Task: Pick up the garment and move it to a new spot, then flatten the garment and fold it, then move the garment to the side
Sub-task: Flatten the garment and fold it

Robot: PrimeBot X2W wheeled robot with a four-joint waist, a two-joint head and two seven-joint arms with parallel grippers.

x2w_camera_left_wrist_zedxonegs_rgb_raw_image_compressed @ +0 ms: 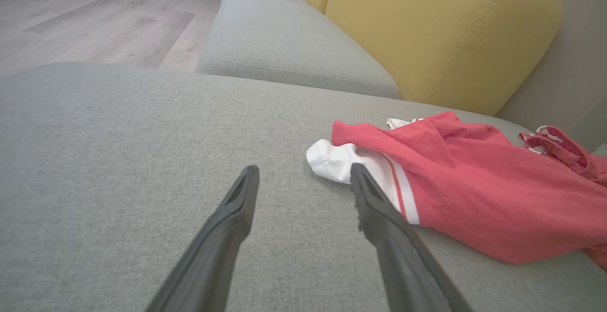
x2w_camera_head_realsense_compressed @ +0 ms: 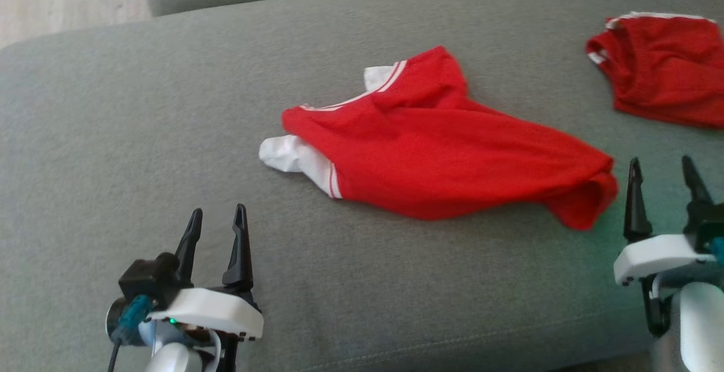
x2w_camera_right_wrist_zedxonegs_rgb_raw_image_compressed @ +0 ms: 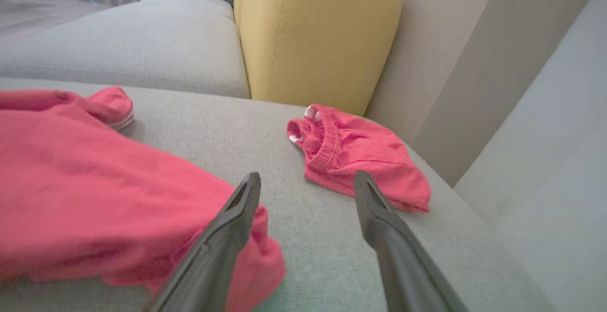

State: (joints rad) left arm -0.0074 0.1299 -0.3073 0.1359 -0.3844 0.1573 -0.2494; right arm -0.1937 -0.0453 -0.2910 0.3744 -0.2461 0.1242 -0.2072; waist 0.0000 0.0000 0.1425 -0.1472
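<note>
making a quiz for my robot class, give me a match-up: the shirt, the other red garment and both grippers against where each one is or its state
Things
1. red and white shirt
2. smaller red garment
3. left gripper
4. right gripper

Places or states
a. open, by the shirt's red end
b. crumpled, middle of the grey seat
c. open, on the side of the white sleeve
d. far right of the seat, apart from the shirt

Pairs: 1-b, 2-d, 3-c, 4-a
</note>
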